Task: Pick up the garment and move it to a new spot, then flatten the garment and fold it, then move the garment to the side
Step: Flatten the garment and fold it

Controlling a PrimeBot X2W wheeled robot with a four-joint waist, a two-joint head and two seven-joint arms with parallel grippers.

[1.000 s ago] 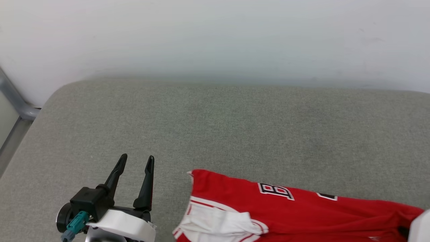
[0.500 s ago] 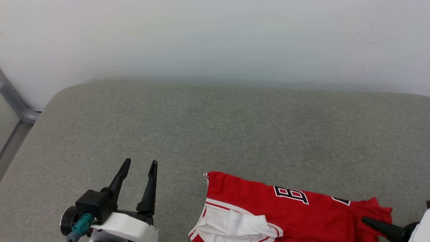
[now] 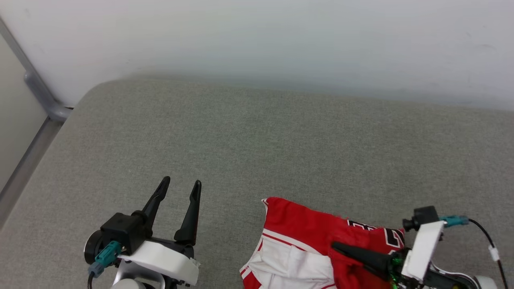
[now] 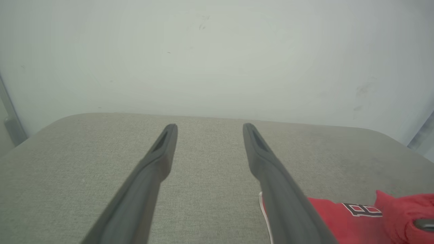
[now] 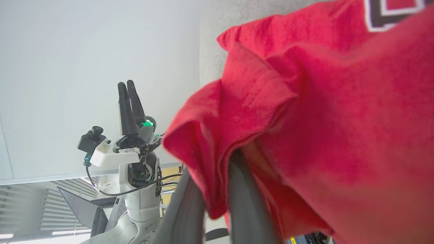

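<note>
Grey fabric counter (image 3: 281,132) is lying under the right tool (image 3: 336,246), which is pinching a bright red jersey T-shirt (image 3: 297,224); the left tool (image 3: 181,181) is hanging spread.

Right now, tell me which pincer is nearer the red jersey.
Right. The right pincer is shut on the red jersey; the left pincer stands open over the grey cushion, apart from it.

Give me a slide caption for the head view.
Right hand pinches the red jersey on a grey cushion; open left hand hovers beside it.
</note>
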